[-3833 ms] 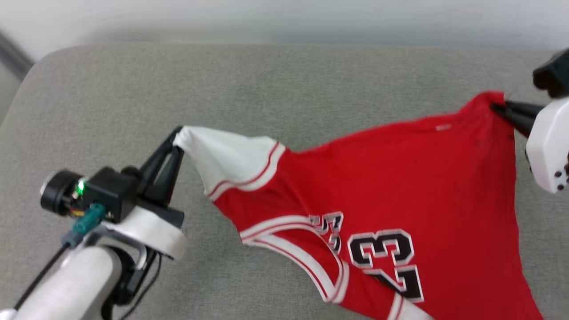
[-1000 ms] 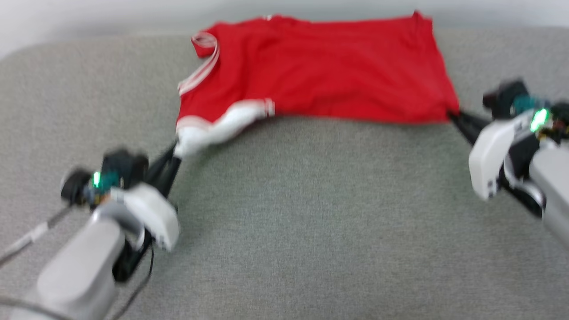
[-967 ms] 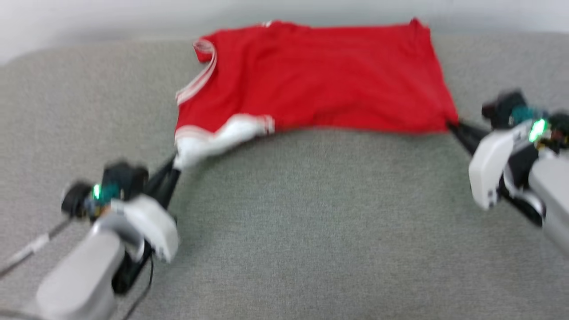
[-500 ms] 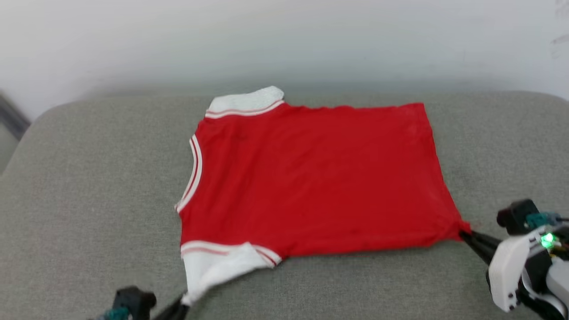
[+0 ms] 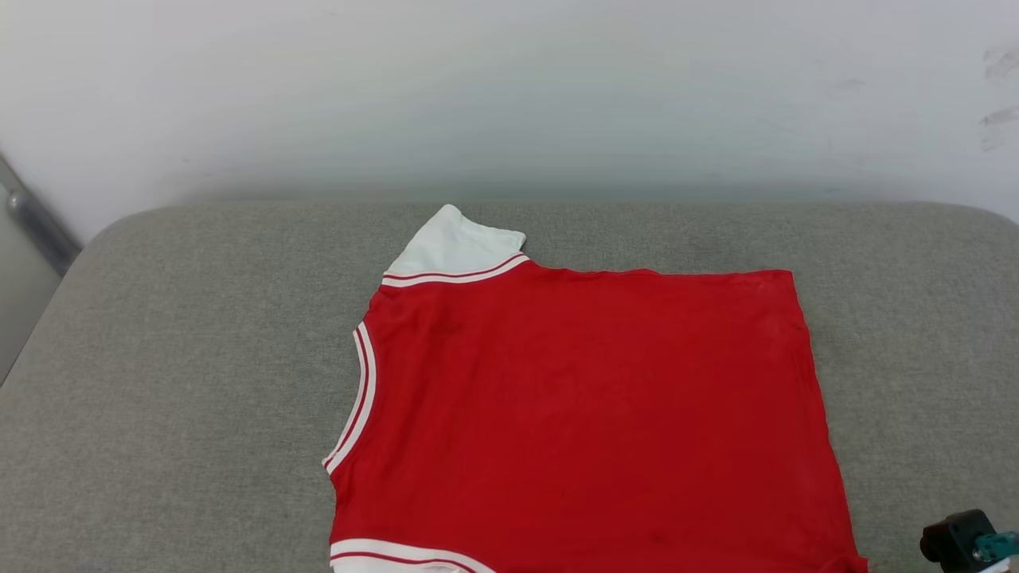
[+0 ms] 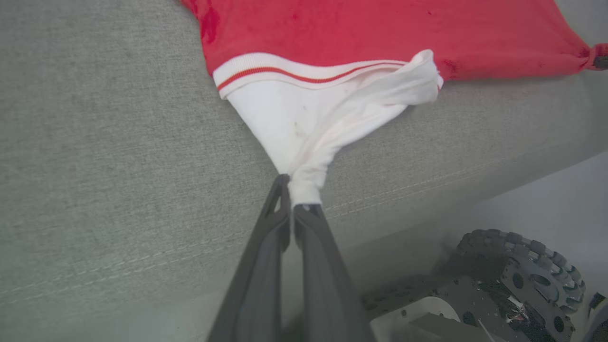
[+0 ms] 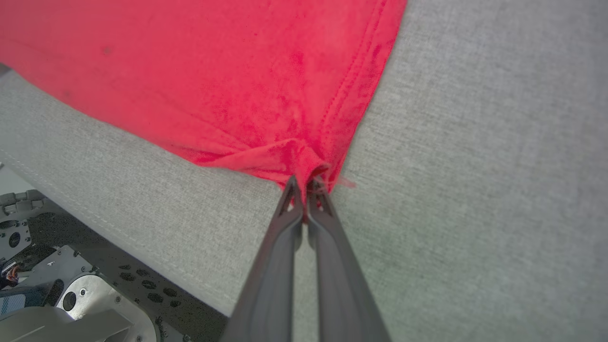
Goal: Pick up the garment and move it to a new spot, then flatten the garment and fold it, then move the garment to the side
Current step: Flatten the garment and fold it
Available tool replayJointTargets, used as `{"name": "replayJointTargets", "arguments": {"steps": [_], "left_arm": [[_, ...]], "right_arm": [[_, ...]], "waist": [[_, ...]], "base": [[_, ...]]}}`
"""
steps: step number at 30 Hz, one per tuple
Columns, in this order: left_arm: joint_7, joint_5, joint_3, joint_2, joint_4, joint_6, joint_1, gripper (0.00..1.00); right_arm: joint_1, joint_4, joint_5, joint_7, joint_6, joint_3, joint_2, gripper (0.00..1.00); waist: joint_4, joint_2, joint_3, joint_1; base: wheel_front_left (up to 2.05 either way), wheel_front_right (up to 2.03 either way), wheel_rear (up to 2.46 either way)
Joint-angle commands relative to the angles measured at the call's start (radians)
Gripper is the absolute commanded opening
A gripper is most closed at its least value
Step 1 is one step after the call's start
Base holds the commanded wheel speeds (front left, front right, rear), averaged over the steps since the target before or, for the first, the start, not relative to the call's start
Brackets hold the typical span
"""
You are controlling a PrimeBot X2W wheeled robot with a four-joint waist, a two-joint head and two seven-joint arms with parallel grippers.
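Since half a second back, garment (image 5: pixel 589 414) sits lower in head view, spread flat on grey cushion (image 5: pixel 199 358). Clamped tight: left gripper (image 6: pixel 290 199) on white sleeve (image 6: pixel 304 123), right gripper (image 7: pixel 304 187) on hem corner (image 7: pixel 304 161). Risk: further pull drags cloth over front edge.

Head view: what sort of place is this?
Probably an indoor lab or test room: a grey fabric-upholstered padded bench against a plain white wall, with a red jersey T-shirt with white sleeves spread flat on it.
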Motion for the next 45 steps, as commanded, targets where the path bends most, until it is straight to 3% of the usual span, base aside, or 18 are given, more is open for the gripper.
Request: {"name": "replayJointTargets", "arguments": {"steps": [1, 12, 25, 35, 45], "left_arm": [[0.003, -0.002, 0.006, 0.012, -0.005, 0.006, 0.012, 0.00], [-0.006, 0.089, 0.023, 0.026, -0.015, -0.004, -0.126, 0.00], [0.021, 0.164, 0.063, -0.066, 0.186, -0.127, -0.507, 0.00], [0.008, 0.190, 0.049, -0.148, 0.458, -0.235, -0.710, 0.00], [-0.024, 0.195, -0.009, -0.246, 0.716, -0.304, -0.793, 0.00]], "right_arm": [[0.027, -0.014, -0.012, 0.009, -0.001, -0.024, -0.009, 0.00], [0.089, -0.152, -0.126, 0.115, -0.001, -0.244, 0.016, 0.00], [0.013, -0.265, -0.237, 0.280, -0.001, -0.498, 0.090, 0.00], [-0.158, -0.200, -0.303, 0.385, -0.001, -0.480, 0.161, 0.00], [-0.279, -0.035, -0.327, 0.358, -0.001, -0.386, 0.195, 0.00]], "waist": [[0.000, -0.0001, 0.001, 0.0002], [-0.001, -0.0001, 0.011, 0.0002], [-0.017, -0.0001, 0.121, 0.0002], [-0.040, -0.0001, 0.247, 0.0002], [-0.037, -0.0001, 0.286, 0.0002]], "base": [[0.00, 0.00, 0.00], [0.00, 0.00, 0.00], [0.00, 0.00, 0.00], [0.00, 0.00, 0.00], [0.00, 0.00, 0.00]]}}
